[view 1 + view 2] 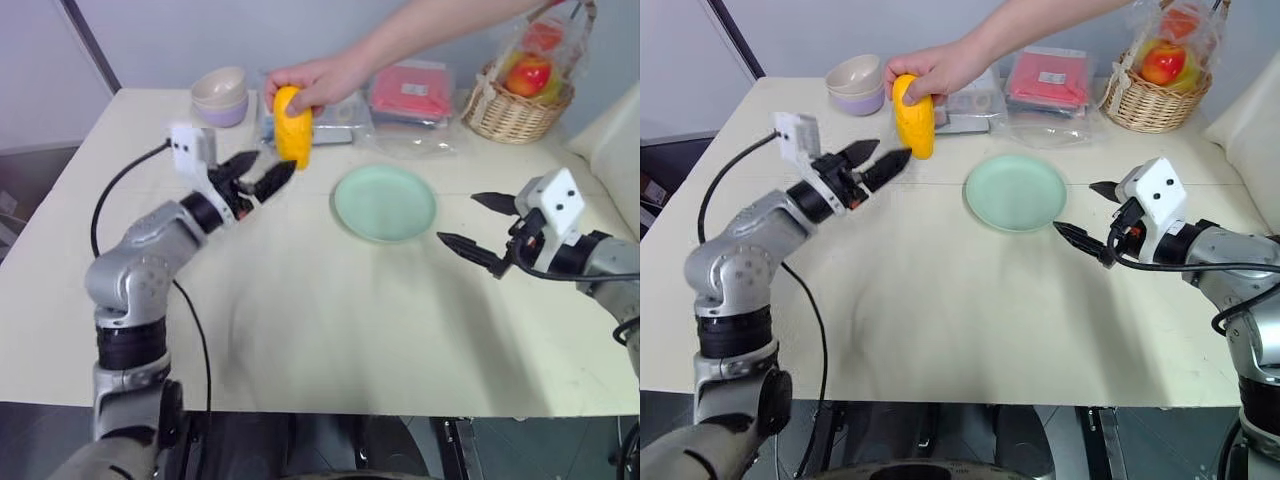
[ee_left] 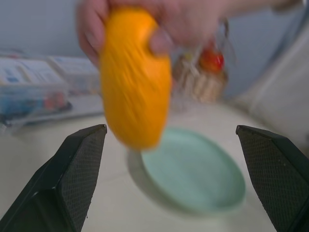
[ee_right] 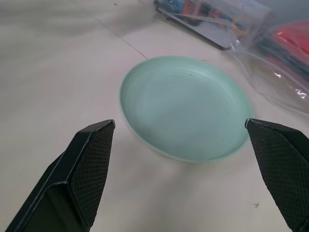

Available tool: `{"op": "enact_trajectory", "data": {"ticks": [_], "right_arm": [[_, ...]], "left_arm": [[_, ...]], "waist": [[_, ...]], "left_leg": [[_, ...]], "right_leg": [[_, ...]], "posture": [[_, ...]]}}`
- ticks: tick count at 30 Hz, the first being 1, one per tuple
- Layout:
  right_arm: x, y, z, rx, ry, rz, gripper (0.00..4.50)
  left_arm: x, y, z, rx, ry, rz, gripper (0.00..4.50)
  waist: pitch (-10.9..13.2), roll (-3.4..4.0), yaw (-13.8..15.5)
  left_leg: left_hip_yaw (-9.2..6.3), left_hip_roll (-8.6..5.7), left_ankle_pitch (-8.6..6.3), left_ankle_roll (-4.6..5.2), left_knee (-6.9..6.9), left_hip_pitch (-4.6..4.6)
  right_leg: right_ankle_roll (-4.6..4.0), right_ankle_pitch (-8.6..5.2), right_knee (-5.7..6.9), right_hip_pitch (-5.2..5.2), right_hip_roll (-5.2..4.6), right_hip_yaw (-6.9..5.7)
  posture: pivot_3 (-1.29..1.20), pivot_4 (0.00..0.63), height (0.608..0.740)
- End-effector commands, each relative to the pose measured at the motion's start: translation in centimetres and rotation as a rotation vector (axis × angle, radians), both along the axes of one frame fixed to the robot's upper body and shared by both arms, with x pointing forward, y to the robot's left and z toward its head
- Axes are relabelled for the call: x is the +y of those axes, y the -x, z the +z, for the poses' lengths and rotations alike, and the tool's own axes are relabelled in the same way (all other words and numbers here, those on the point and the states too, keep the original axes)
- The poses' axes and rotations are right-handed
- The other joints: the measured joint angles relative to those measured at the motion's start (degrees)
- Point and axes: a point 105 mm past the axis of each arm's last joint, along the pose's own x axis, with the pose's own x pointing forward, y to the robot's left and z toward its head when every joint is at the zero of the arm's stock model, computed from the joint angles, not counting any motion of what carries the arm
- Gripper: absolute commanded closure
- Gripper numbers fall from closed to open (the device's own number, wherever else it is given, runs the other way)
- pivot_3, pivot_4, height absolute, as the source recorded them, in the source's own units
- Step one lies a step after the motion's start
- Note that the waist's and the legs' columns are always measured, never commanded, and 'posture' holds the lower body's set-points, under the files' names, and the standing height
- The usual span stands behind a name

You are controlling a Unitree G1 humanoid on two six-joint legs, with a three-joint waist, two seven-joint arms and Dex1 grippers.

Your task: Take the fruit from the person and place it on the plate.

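Note:
A person's hand (image 1: 318, 80) reaches in from the far side and holds the orange-yellow fruit (image 1: 293, 127) upright above the table. My left gripper (image 1: 257, 174) is open just left of the fruit, its fingers (image 2: 79, 166) apart and not touching it. The mint-green plate (image 1: 385, 203) lies empty on the table to the right of the fruit. My right gripper (image 1: 477, 225) hangs open just right of the plate, with nothing between its fingers (image 3: 89, 166).
Stacked beige and lilac bowls (image 1: 221, 96) stand at the back left. Clear plastic packets (image 1: 412, 92) lie behind the plate. A wicker basket (image 1: 518, 100) with wrapped red-and-yellow fruits sits at the back right. A black cable (image 1: 112, 195) trails from my left wrist.

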Motion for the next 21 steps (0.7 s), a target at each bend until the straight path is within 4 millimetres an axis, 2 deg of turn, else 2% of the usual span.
{"op": "enact_trajectory", "data": {"ticks": [1, 8, 21], "right_arm": [[0.2, 0.1, 1.4, -0.066, 0.011, 0.007, 0.07], [0.3, 0.1, 1.5, -0.077, 0.009, 0.007, 0.07], [0.2, 0.4, 1.5, -0.086, 0.008, -0.012, 0.07]], "left_arm": [[-0.4, -0.4, 0.7, -0.023, 0.009, 0.005, 0.00], [-1.8, -1.7, 0.6, -0.036, -0.024, -0.004, 0.00], [-2.0, -5.1, 0.8, -0.119, -0.136, 0.072, 0.00]], "waist": [[0.00, 0.00, -0.11], [0.00, 0.00, -0.02], [0.01, -0.01, 0.02]], "left_leg": [[0.00, 0.00, 0.00, 0.00, 0.00, 0.00], [0.01, -0.01, 0.01, -0.01, 0.02, 0.00], [0.01, -0.03, 0.01, -0.01, 0.02, -0.01]], "right_leg": [[0.00, 0.00, 0.00, 0.00, 0.01, 0.00], [0.00, 0.00, 0.03, -0.01, 0.01, 0.01], [0.00, 0.00, 0.03, -0.01, 0.00, 0.00]], "posture": [[0.00, 0.150, 0.740], [0.00, 0.150, 0.740], [0.00, 0.150, 0.740]]}}
